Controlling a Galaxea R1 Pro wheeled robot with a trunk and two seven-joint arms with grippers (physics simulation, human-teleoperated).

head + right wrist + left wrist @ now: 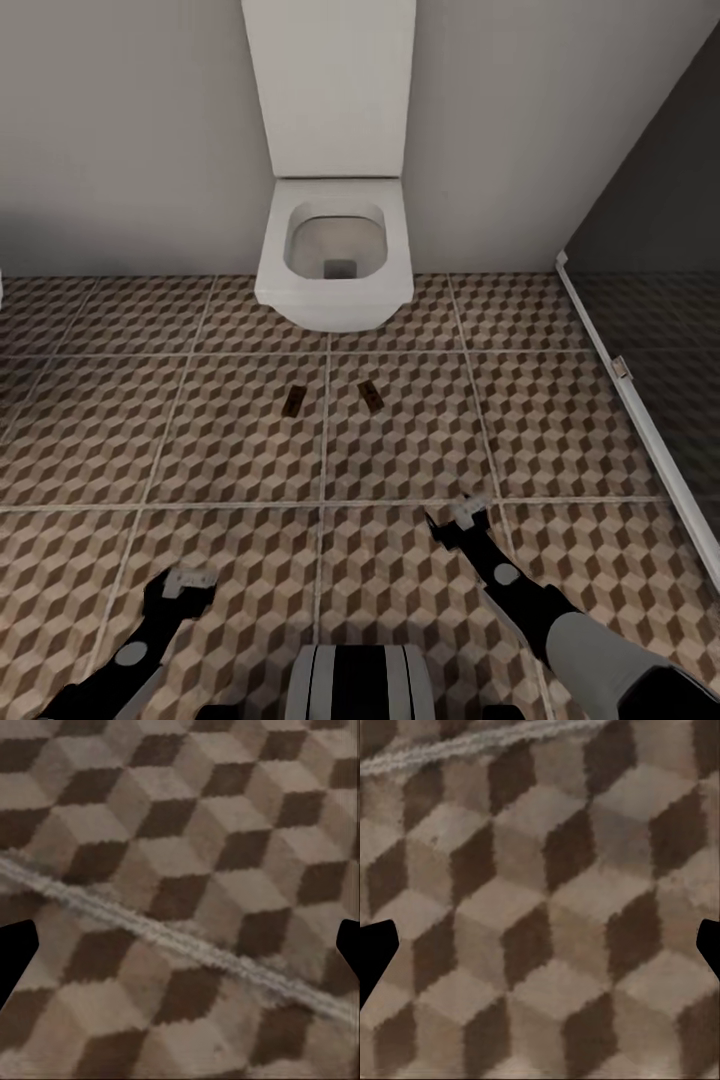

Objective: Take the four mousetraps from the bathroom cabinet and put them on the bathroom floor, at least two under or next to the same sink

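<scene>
- Ahead of both claws, two mousetraps lie flat on the cube-patterned bathroom floor (120,440): the left mousetrap (293,402) and the right mousetrap (370,394), near each other on either side of a grout line, just before the white toilet (335,255).
- Left gripper (190,580) hangs low over the tiles, holding nothing, fingers spread wide in its wrist view.
- Right gripper (458,520) is likewise empty and open, nearer the traps, over a grout line (187,937).
</scene>
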